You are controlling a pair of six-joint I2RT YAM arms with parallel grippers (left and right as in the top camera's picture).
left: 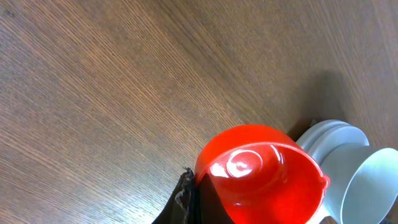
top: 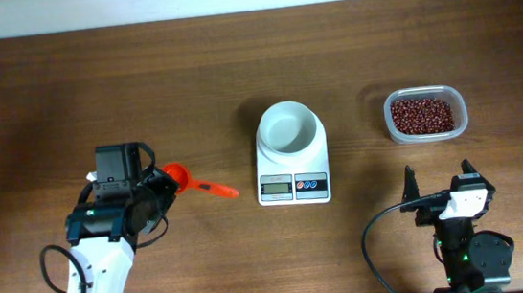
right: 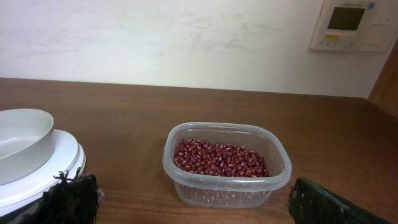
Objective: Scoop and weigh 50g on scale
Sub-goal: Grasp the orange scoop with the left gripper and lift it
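My left end effector [top: 157,188] has its fingers together. The round cup of the orange-red measuring scoop [top: 180,177] lies against their tips. I cannot tell whether its rim is pinched between them or only touching. The scoop's handle points away from me toward 4 o'clock, and it sits at 9 o'clock of the scale [top: 292,177]. In my left wrist view the cup fills the lower middle and looks glossy, with no beans showing on it.

The scale stands in the middle of the table [top: 63,89], with its display and small coloured buttons on the 6 o'clock side. The round white bowl [top: 289,129] on top of it is empty.

At 3 o'clock of that bowl, well apart from it, sits the clear plastic tub [top: 390,120]. The dark red-brown beans [top: 422,115] lie in it as a loose layer covering its floor, well below the rim. All the beans I can see are in there.

My right end effector [top: 438,174] has its fingers spread wide and holds nothing. It hangs at 6 o'clock of the tub, near it but not touching, and faces it.
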